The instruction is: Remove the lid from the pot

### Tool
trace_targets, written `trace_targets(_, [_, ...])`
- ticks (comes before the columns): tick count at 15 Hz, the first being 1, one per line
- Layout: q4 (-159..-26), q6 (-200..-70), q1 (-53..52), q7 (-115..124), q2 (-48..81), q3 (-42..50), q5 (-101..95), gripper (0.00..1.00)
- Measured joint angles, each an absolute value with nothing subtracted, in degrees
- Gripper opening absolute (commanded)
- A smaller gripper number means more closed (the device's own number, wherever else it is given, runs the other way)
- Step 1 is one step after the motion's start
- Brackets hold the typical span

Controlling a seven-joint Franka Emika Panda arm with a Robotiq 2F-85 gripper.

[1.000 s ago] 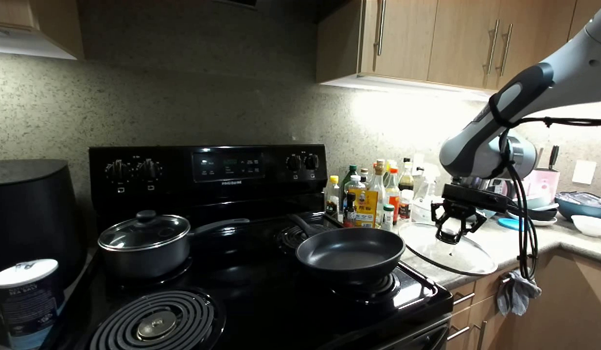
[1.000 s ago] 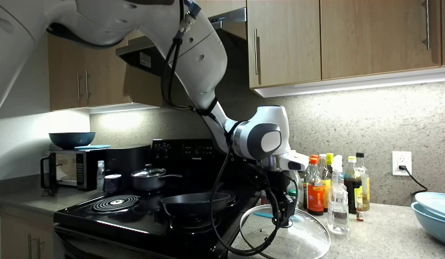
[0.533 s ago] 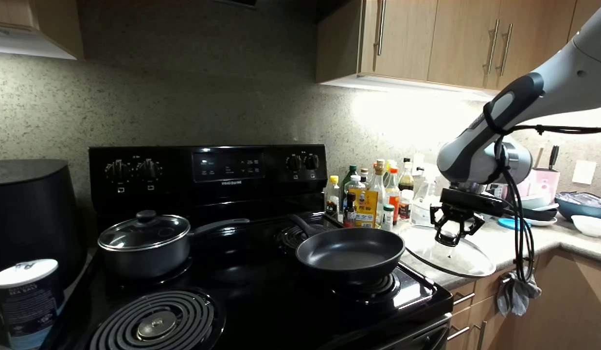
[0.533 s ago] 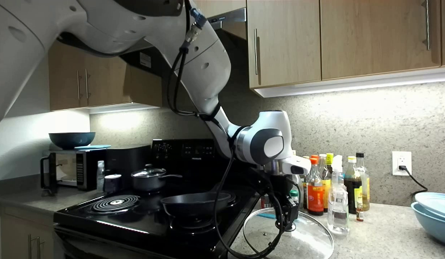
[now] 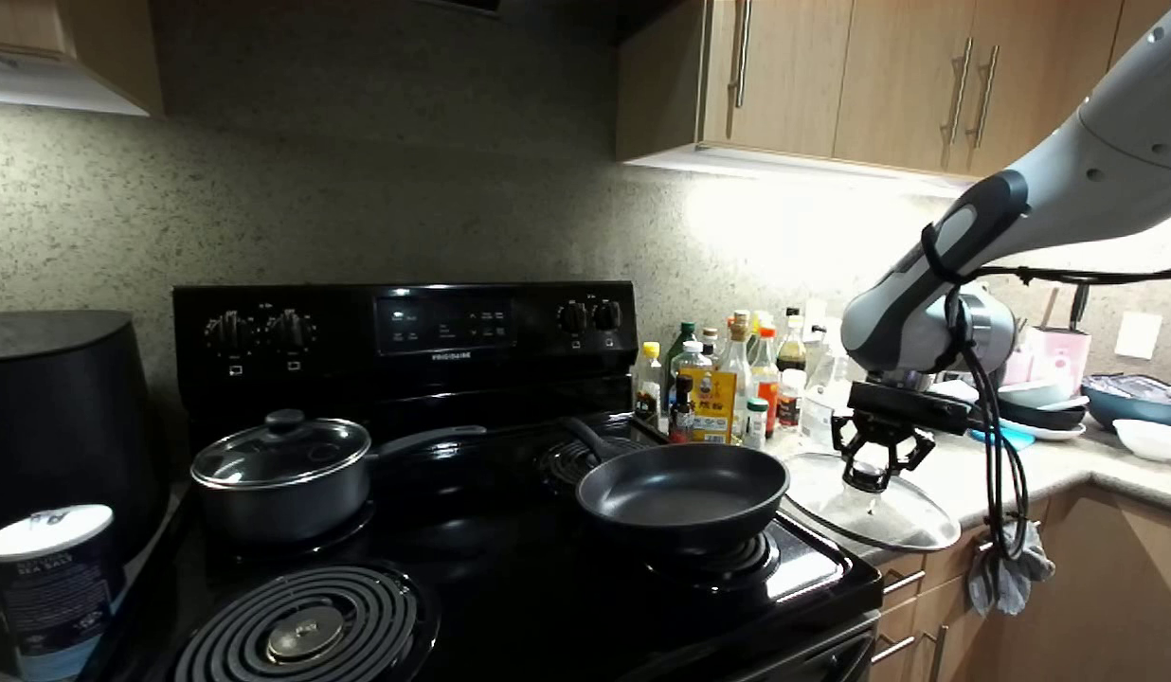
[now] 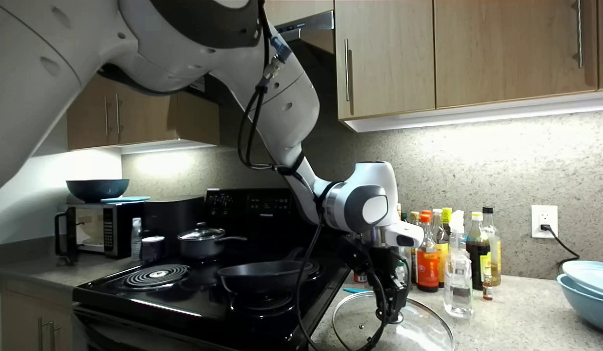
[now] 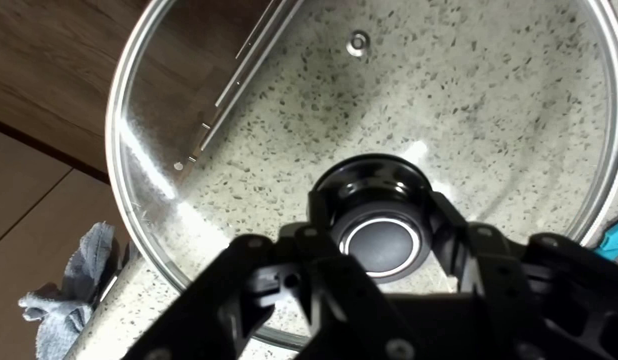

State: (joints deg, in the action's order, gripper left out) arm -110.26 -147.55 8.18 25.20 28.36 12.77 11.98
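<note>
Gripper [image 7: 376, 207], black, two-fingered, beside the stove [image 5: 510, 587] — jaws partway together, clasping a round black knob [image 7: 381, 245], fingers [image 7: 445, 215] touching it on opposite sides. Held by that knob: glass lid [image 7: 429, 100], clear, metal-rimmed, beside the stove, over the counter [image 6: 516, 312]; contact between the two, cannot tell. Frying pan [image 5: 680, 483], dark, long-handled: on a burner [image 5: 751, 551] of the stove, uncovered — lid apart from it.

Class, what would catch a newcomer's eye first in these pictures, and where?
Probably the big glass lid at the edge of the counter beside the stove, its black knob gripped by the pincer. Next, perhaps, the dark frying pan on the stove, and the bottles crowded near the wall.
</note>
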Motion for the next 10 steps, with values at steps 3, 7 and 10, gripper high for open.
trace_targets(3, [-106.71,-147.08,8.19,26.51,31.07,12.89,11.98,0.26])
trace_targets(7, [-102.21,-147.06,8.22,28.07,33.88,13.09,11.99,0.26])
trace_targets(10, [-99.5,-146.48,8.29,28.64,35.36,13.17,12.02,0.26])
